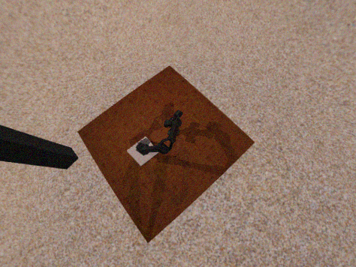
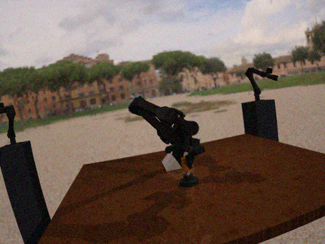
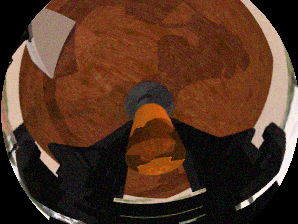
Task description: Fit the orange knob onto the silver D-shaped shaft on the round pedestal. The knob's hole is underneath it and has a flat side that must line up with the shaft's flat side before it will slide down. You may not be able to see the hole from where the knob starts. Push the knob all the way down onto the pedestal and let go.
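Observation:
My gripper is shut on the orange knob and points straight down. The knob hangs upright right over the dark round pedestal, which stands on the brown wooden table. In the wrist view the knob's lower end lies over the pedestal's middle and hides the silver shaft. In the top view the arm covers the knob and pedestal; the gripper shows up and to the right of a white patch. I cannot tell whether the knob touches the shaft.
A white square patch lies on the table beside the pedestal. Dark pillars with small camera arms stand off the table at the left and back right. A dark bar juts in over the sandy ground.

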Motion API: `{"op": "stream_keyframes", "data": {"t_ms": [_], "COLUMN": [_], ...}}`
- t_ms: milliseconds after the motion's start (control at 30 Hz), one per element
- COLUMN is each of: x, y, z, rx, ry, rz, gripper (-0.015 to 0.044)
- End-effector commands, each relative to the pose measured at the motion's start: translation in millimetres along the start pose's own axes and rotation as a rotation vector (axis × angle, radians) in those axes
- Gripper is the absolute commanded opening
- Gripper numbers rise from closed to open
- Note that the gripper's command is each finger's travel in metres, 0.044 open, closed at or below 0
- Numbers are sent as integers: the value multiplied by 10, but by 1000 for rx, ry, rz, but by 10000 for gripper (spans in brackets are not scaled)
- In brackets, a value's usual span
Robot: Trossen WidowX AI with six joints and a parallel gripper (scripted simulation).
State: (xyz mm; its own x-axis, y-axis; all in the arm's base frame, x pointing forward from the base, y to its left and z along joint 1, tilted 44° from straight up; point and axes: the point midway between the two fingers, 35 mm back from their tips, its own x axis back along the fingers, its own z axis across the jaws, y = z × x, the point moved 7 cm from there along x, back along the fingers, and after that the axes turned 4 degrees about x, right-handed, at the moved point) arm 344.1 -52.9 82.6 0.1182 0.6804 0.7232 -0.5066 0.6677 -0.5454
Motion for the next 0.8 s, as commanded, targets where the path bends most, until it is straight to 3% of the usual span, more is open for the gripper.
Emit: {"op": "stream_keyframes", "data": {"t_ms": [0,767], "x": [12,10], "y": [-8,-7], "z": [-6,0], "rx": [86,171], "ry": [-2,-2], "rz": [2,2], "gripper": [0,0]}}
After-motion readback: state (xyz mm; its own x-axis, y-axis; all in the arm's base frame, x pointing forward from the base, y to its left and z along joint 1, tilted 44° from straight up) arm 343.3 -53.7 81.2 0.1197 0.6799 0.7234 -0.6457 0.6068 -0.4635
